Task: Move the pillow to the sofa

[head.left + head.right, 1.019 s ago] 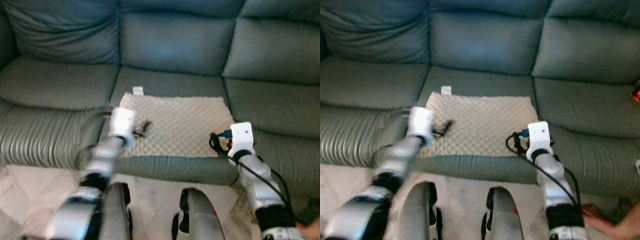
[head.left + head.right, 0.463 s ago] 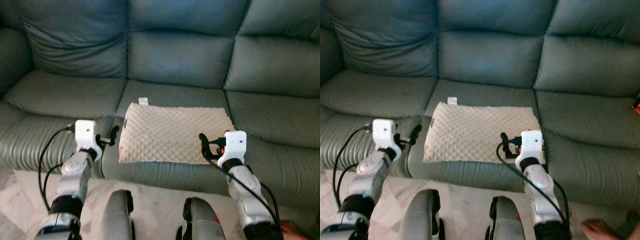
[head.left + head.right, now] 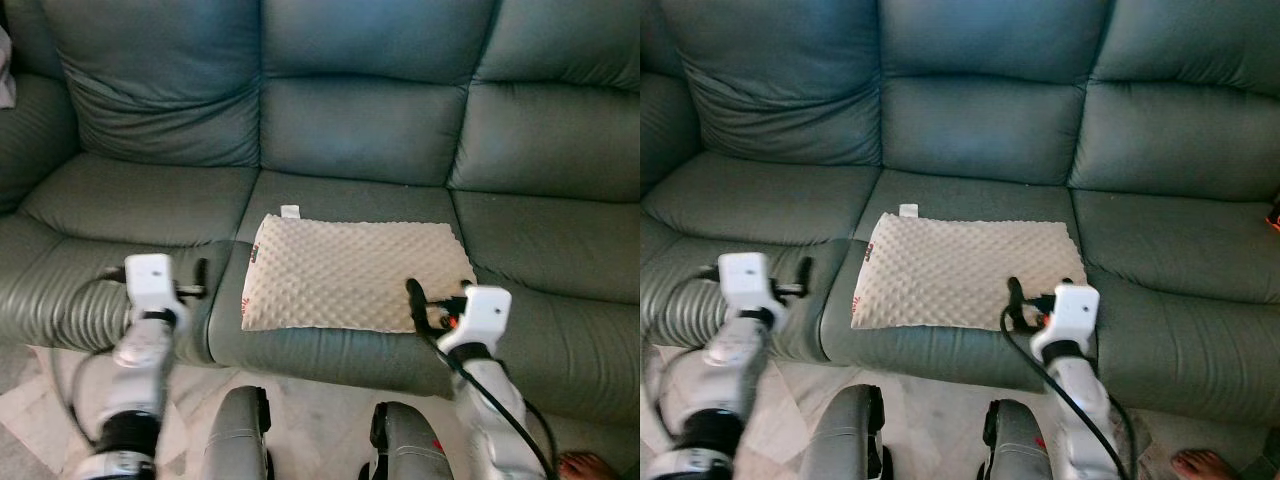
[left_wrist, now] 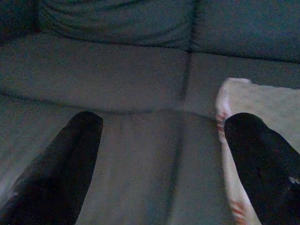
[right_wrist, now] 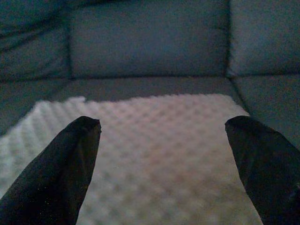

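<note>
A cream, bumpy pillow (image 3: 352, 272) lies flat on the middle seat of the grey-green sofa (image 3: 350, 130), its front edge near the seat's front. My left gripper (image 3: 197, 283) hovers open over the left seat's front, just left of the pillow and apart from it. In the left wrist view the pillow's edge (image 4: 253, 98) sits behind one black finger (image 4: 262, 164). At the pillow's front right corner my right gripper (image 3: 432, 303) is open and holds nothing. The right wrist view looks across the pillow (image 5: 154, 140) between two wide-spread fingers (image 5: 56, 173).
My two grey legs (image 3: 235, 440) stand on the pale tiled floor close to the sofa's front. A person's bare foot (image 3: 585, 465) is on the floor at the lower right. Something orange (image 3: 1274, 215) lies at the right edge of the sofa.
The view has risen and pulled back. My left gripper has drawn off the pillow's left edge to the left. The right gripper has backed to the front right corner. The pillow stays put.
</note>
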Robot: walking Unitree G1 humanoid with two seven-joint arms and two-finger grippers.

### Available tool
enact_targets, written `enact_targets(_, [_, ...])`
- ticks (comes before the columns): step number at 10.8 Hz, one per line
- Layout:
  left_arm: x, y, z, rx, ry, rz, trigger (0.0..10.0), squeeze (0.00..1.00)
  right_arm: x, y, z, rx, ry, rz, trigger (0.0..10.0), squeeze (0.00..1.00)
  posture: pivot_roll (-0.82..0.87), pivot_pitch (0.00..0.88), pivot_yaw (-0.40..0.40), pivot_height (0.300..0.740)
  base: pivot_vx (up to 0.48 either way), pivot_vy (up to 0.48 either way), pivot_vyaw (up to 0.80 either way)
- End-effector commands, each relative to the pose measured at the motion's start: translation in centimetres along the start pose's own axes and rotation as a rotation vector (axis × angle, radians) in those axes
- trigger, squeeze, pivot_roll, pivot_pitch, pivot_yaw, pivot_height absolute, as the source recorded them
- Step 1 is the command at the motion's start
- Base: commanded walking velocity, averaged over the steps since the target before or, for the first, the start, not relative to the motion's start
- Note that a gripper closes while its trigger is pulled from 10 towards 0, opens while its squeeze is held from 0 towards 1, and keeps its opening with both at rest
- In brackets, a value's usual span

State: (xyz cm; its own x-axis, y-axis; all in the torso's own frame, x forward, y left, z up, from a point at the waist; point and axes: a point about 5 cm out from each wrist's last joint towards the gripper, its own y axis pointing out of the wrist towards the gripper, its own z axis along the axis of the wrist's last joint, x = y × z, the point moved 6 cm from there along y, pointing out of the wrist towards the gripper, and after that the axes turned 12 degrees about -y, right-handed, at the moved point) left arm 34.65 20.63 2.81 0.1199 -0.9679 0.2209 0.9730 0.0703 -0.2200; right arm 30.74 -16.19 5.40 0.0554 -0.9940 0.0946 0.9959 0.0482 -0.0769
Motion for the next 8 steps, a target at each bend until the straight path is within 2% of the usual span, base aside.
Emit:
enact_targets(1, [0.8,0.1,-0.1,-0.009,0.004,-0.016,10.0,0.00,-0.3,0.6,1.2,0.036,-0.052,0.019,10.0,0.00,-0.02,0.000,0.024,0.627,0.000,0.000,0.00])
enact_targets(2, [2.4,0.1,-0.5,-0.030,-0.019,-0.060,10.0,0.00,-0.1,1.5,1.8,0.049,-0.089,0.016,10.0,0.00,-0.02,0.000,0.024,0.635,0.000,0.000,-0.44])
enact_targets(3, [2.8,-0.2,-0.7,-0.029,-0.015,-0.084,10.0,0.00,0.2,1.7,1.9,0.048,-0.088,0.013,10.0,0.00,-0.02,0.000,0.024,0.648,0.000,0.000,0.00])
enact_targets(4, [2.5,-0.7,-1.2,-0.043,0.004,-0.090,10.0,0.00,0.5,2.1,2.1,0.051,-0.097,0.009,10.0,0.00,-0.02,0.000,0.021,0.667,0.000,0.000,0.00])
enact_targets(5, [2.1,-0.7,-1.5,-0.055,-0.011,-0.073,10.0,0.00,0.6,2.4,2.0,0.047,-0.100,0.007,10.0,0.00,-0.02,0.000,0.019,0.686,0.000,0.000,0.00])
enact_targets(8, [2.8,-0.3,-1.2,-0.063,0.012,-0.116,10.0,0.00,0.7,3.0,2.7,0.062,-0.112,0.010,10.0,0.00,-0.03,0.000,0.015,0.733,0.000,0.000,0.00])
